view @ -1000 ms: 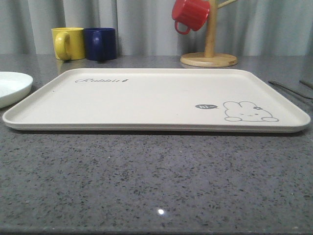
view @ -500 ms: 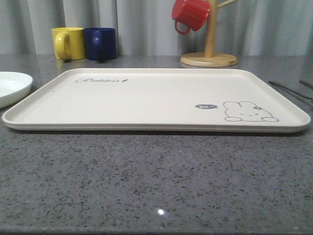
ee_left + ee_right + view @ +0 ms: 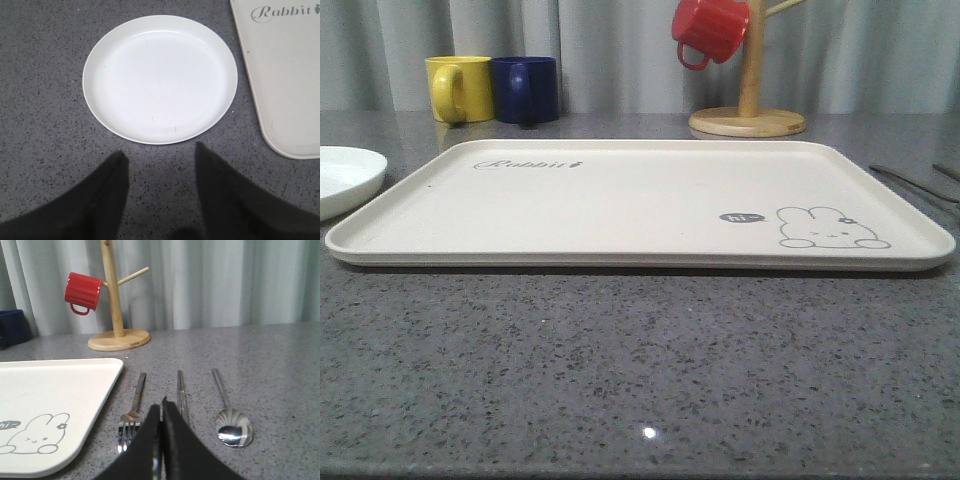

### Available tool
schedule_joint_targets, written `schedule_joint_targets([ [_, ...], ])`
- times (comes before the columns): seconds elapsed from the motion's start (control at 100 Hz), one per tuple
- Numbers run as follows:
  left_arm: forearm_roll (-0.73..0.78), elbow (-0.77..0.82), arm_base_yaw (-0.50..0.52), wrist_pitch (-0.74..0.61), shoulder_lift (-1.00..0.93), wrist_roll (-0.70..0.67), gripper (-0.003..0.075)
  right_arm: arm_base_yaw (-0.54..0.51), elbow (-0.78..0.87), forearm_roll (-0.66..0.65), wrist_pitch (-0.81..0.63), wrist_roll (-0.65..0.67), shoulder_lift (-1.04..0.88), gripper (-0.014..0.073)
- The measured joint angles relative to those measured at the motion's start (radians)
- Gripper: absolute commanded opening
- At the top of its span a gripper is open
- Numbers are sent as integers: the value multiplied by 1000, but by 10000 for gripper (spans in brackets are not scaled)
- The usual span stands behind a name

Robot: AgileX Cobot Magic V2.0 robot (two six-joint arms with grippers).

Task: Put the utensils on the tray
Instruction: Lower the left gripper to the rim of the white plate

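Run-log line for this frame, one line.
tray: bare | fork, chopsticks, spoon: on table beside tray | right gripper: shut, empty | left gripper: open by plate

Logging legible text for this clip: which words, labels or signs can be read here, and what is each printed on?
"Rabbit": grey script on the large flat cream rectangular tray, near its far left corner in the front view.
"hi~": tiny letters in a dark speech bubble beside the tray's grey rabbit drawing, barely legible.
No other readable text.

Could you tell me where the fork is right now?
The slim silver four-tined fork lies on the grey table, between the cream rectangular tray and the flat silver chopsticks.
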Motion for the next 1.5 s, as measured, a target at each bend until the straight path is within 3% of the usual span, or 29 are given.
schedule_joint_targets([
  [0.35, 9, -18, 0, -49, 48, -39, 459, 0, 0, 0, 0, 0, 0, -69],
  [0.7, 53, -179, 3, -71, 413, -67, 459, 0, 0, 0, 0, 0, 0, -69],
  [1.02, 61, -340, 122, -82, 668, -67, 459, 0, 0, 0, 0, 0, 0, -69],
  [1.5, 63, -351, 190, -93, 829, -67, 459, 0, 0, 0, 0, 0, 0, -69],
])
